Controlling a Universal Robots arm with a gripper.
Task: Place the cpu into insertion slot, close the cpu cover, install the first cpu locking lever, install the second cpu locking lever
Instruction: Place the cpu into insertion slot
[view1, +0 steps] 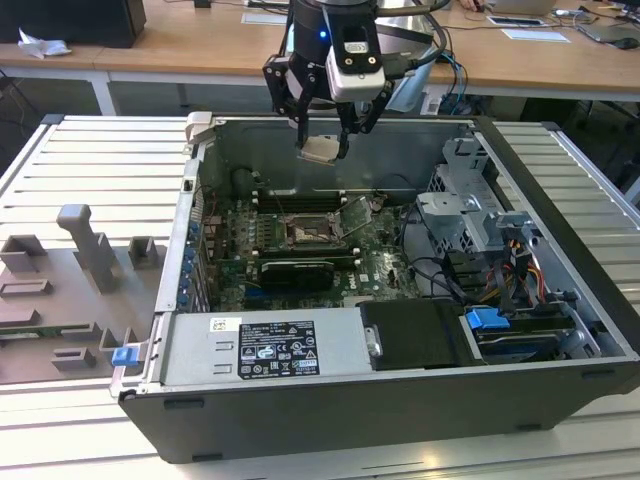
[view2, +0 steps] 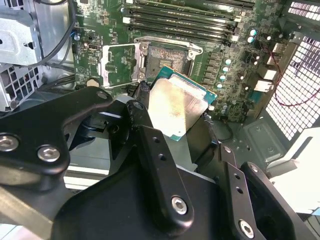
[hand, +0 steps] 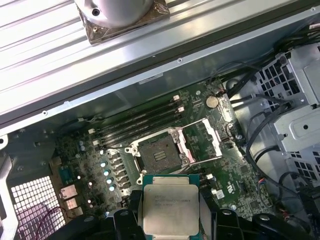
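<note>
My gripper (view1: 322, 148) hangs above the open computer case, shut on the cpu (view1: 319, 151), a flat square chip with a pale metal face. In both wrist views the cpu (view2: 176, 106) (hand: 170, 209) sits between the black fingers (view2: 143, 102), held by its edges and slightly tilted. Below it on the green board lies the insertion slot (view1: 308, 231) (view2: 168, 55) (hand: 159, 155), dark in the centre, with nothing in it. The cpu cover (view1: 355, 216) (view2: 118, 67) (hand: 205, 139) stands swung open beside the slot. The cpu is well above the slot, a little towards the case's rear wall.
Long black memory slots (hand: 137, 122) run beside the socket. A black card (view1: 298, 272) lies across the board. A metal drive cage (view1: 470, 215) with cables fills the exterior view's right, and a power supply (view1: 265, 348) sits in front. A grey fixture plate (view1: 70, 290) lies outside the case.
</note>
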